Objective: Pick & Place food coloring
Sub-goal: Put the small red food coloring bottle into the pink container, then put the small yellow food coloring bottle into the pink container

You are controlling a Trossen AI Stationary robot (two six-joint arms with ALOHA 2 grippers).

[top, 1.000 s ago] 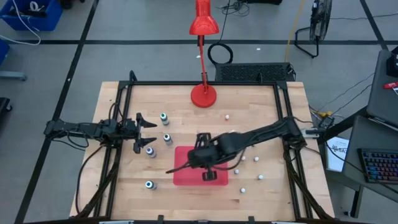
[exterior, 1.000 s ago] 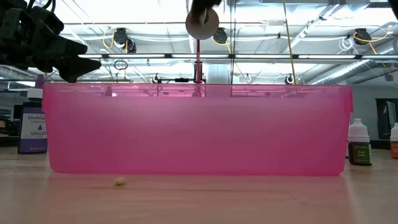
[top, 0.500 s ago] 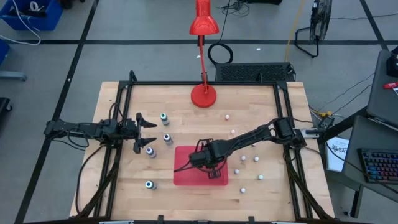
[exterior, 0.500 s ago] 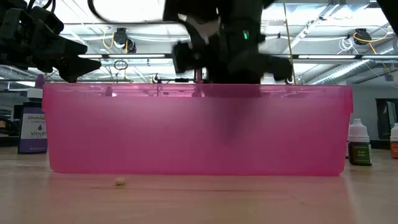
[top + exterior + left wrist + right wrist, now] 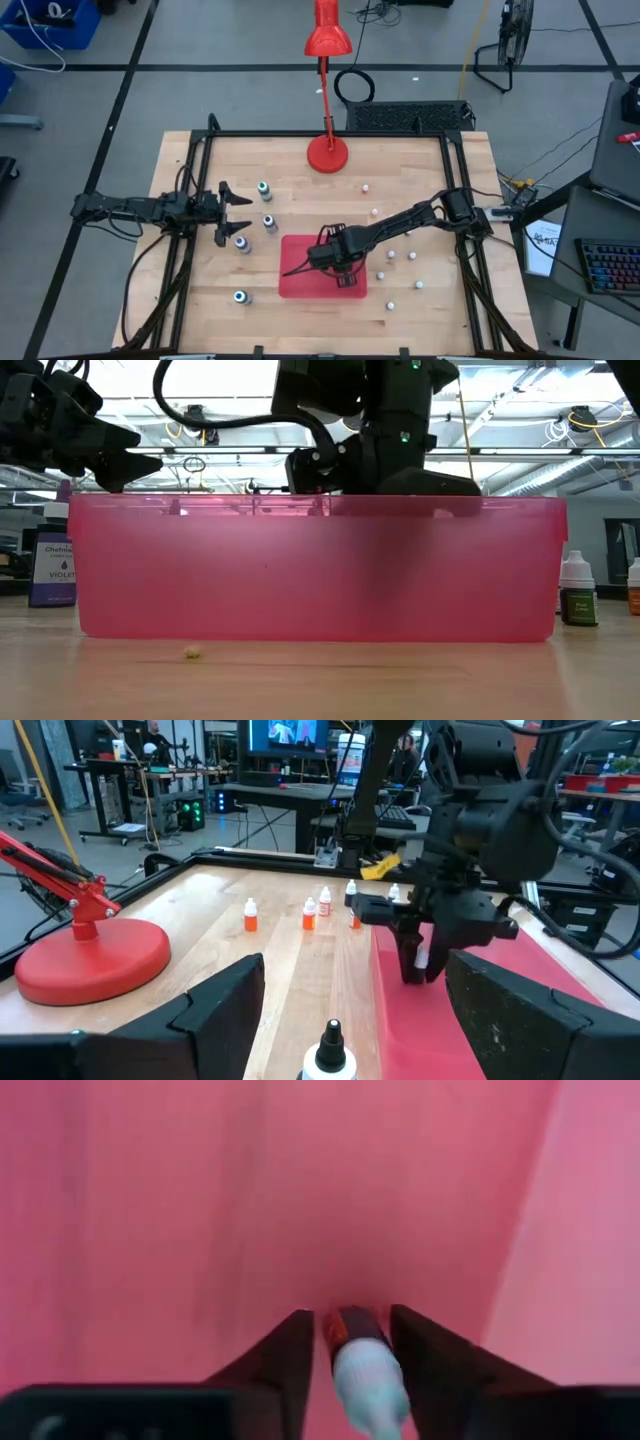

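Observation:
A red tray sits in the table's near middle. My right gripper points steeply down into it, open, its fingers on either side of a small white-capped, red-bodied food coloring bottle, also seen in the left wrist view. Several more bottles stand upright on the wood: some left of the tray, some right of it. My left gripper waits open and level at the table's left side, near a teal-capped bottle. My right gripper's fingers come from above and flank the bottle's sides, cap end up. A narrow gap shows beside one finger. Whether the other finger touches the bottle, I cannot tell.
A red desk lamp stands on its round base at the table's far middle. The low view has the tray's pink front wall across most of it, a violet bottle to its left and a green-labelled one to its right.
My right gripper has sunk from above the tray down into it and tipped more steeply downward. The low view shows it dropping behind the tray's wall. It has hardly moved in the last half second.

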